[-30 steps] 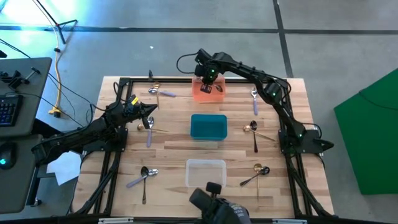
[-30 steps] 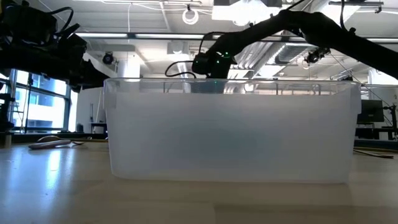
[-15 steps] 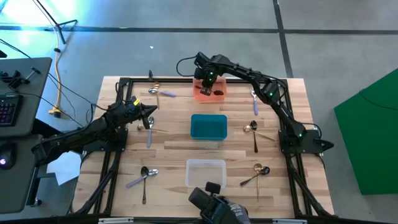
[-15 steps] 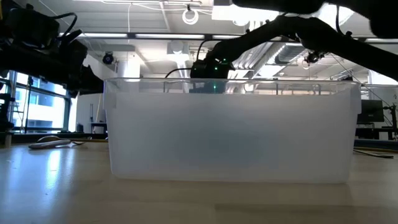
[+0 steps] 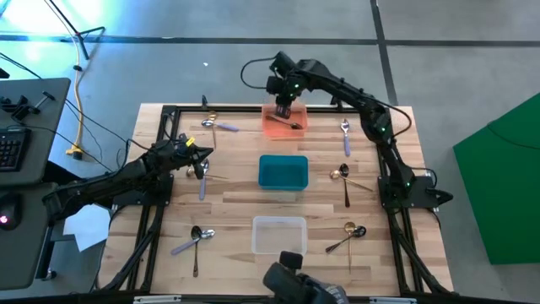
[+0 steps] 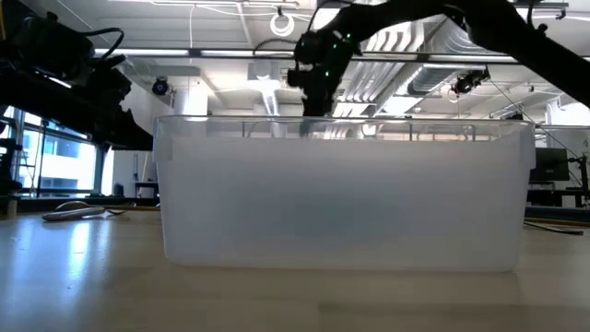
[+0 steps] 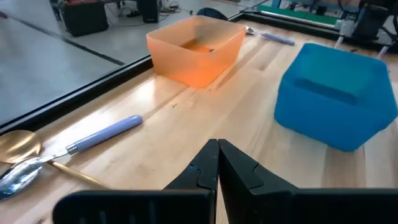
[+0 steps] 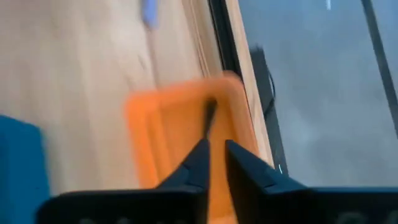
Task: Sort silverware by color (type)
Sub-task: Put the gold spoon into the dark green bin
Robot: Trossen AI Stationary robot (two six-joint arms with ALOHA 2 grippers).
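Observation:
My right gripper (image 5: pixel 283 106) hangs above the orange bin (image 5: pixel 272 127) at the table's far edge, fingers pointing down and a narrow gap apart, holding nothing. It also shows in the right wrist view (image 8: pixel 215 149). A black piece of silverware (image 5: pixel 293 125) lies on the bin's floor; the right wrist view shows it below the fingers (image 8: pixel 209 115). My left gripper (image 5: pixel 201 165) is shut and empty, just above a gold spoon (image 7: pixel 18 146) and a purple-handled silver spoon (image 7: pixel 102 134) that lie flat on the table's left side.
A teal bin (image 5: pixel 283 172) stands mid-table and a clear bin (image 5: pixel 279 235) near the front edge. More spoons and forks lie flat at the far left (image 5: pixel 218 126), far right (image 5: pixel 345 132), right (image 5: pixel 344 179), near left (image 5: pixel 196 237) and near right (image 5: pixel 350 232).
My right gripper has risen out of the orange bin and gone a little toward the far edge; the black piece stays lying in the bin. My left gripper has shifted slightly toward the near edge.

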